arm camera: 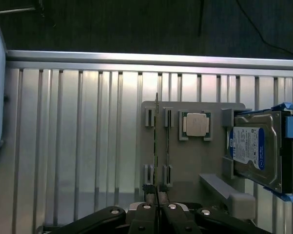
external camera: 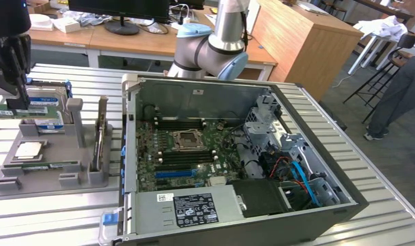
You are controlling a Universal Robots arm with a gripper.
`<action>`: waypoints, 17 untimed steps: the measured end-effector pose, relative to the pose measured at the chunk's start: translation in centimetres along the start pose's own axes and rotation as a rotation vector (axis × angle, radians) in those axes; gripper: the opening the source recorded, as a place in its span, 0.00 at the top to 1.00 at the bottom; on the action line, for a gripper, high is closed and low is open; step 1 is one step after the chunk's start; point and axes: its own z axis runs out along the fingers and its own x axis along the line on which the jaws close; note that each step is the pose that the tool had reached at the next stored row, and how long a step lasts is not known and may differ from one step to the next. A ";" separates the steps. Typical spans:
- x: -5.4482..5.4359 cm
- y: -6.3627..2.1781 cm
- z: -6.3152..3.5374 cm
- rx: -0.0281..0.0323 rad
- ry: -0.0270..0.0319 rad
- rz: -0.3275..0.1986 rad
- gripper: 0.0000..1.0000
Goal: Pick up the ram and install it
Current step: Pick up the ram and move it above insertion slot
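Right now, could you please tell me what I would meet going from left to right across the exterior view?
ram → upright expansion card → open computer case → person

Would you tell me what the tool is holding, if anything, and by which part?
The tool grips the ram, pinching its flat faces at the upper long edge, above the grey tray.
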 end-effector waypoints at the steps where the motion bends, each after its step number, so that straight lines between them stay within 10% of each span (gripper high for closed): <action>1: 0.0 0.01 -0.19 0.0000 0.0001 0.000 0.88; 17: 0.0 0.10 -2.12 0.0001 0.0009 0.000 0.88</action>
